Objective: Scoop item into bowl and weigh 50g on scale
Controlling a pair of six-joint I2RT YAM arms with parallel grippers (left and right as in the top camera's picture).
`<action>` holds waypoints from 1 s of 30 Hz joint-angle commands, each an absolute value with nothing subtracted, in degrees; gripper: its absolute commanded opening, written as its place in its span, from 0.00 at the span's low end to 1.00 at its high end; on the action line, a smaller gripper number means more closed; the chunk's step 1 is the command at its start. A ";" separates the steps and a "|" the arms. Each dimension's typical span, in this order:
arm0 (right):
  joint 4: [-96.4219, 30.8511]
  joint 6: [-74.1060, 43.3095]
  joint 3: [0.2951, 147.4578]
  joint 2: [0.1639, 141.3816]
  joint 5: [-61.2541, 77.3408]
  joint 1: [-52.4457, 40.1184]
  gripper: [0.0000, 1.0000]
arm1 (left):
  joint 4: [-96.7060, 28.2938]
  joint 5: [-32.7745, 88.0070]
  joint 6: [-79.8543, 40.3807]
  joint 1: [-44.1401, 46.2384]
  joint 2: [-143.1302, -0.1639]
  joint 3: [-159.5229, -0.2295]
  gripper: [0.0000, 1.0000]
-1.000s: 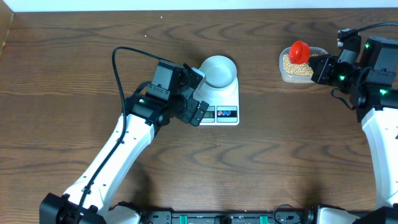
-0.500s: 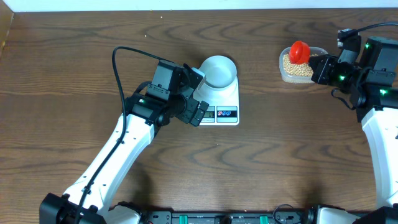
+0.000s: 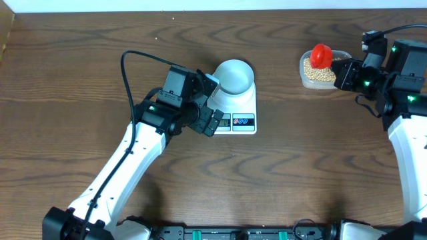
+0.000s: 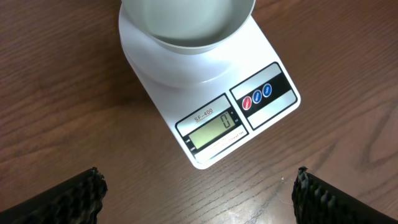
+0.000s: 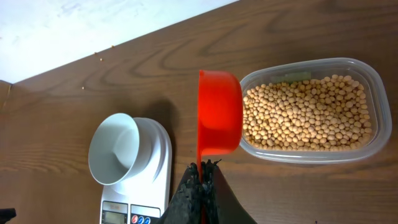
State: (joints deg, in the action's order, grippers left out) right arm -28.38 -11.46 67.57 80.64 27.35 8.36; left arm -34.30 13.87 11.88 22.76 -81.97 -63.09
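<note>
While left gripper [image 4: 199, 198] gapes wide, right gripper [image 5: 200, 182] pinches the red scoop [image 5: 219, 112] above wood-grain table [image 3: 300, 167].

The bowl [image 3: 234, 75] sits on the scale [image 3: 244, 108] just ahead of the spread left pincer [image 3: 212, 101]; a red scoop [image 3: 321, 55] is at the right pincer [image 3: 339, 69] tip.

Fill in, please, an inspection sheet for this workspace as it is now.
Surface: dark wood-grain table.
Job's things: empty bowl on scale, display reads 0; beans in clear tub at far right.
Clutter: nothing seen.
Pincers: left pincer open, hovering near the scale's display; right pincer shut on red scoop handle, cup at the tub's end.
Cables: black cable loops above left arm; second cable behind right arm.
Surroundings: pale wall along far edge.
</note>
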 commanded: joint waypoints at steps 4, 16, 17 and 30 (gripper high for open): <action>-28.77 -10.61 68.51 80.79 27.33 8.54 0.01 | -34.50 14.79 12.40 22.63 -81.97 -63.09 0.98; -29.02 -10.63 68.51 80.79 27.35 8.54 0.01 | -34.50 14.79 12.40 22.63 -81.97 -63.09 0.98; -29.04 -10.63 68.58 80.79 27.38 8.54 0.01 | -34.50 14.79 12.40 22.63 -81.97 -63.09 0.98; -36.88 -10.39 75.53 80.79 26.98 8.56 0.01 | -34.50 14.79 12.40 22.63 -81.97 -63.09 0.98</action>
State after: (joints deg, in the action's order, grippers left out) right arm -35.46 -11.29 71.79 80.73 27.38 8.36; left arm -34.30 13.89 11.88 22.76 -81.97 -63.09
